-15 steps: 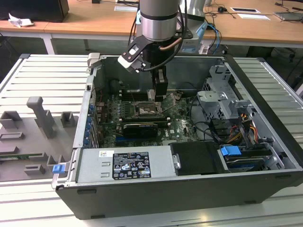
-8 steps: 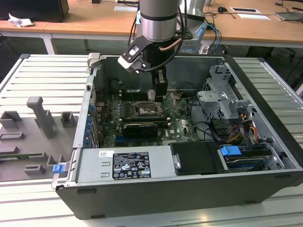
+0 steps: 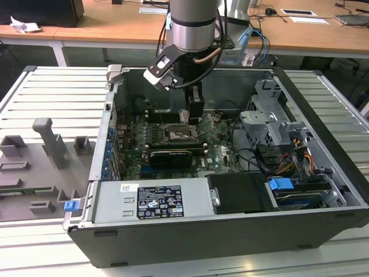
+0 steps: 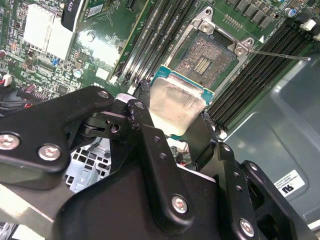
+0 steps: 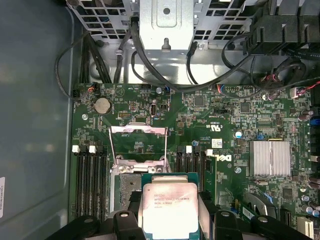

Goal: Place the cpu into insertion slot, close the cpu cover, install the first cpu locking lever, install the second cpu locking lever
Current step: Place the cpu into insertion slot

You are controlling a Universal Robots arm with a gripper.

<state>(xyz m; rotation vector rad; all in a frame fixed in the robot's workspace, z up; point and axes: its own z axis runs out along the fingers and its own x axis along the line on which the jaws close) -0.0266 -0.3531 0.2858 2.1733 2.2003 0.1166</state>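
While the claw (image 4: pixel 174 120) pinches the cpu (image 4: pixel 177 100), the insertion slot (image 4: pixel 210 56) lies near it.

One cpu (image 4: pixel 176 105), one insertion slot (image 4: pixel 209 59)

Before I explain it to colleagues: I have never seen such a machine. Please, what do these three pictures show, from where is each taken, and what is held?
The machine is one robot arm with a black two-fingered gripper. The exterior view is from a camera off the arm: it shows the arm reaching into an open dark-grey computer case that lies on a grey ribbed table. Both wrist views come from cameras riding on the arm, looking down at the green circuit board. The gripper is shut on the cpu, a small flat square chip with a pale silver metal face. The insertion slot, a dark square socket with a silvery rim, is empty. The cpu cover, a thin silvery frame plate, stands open.
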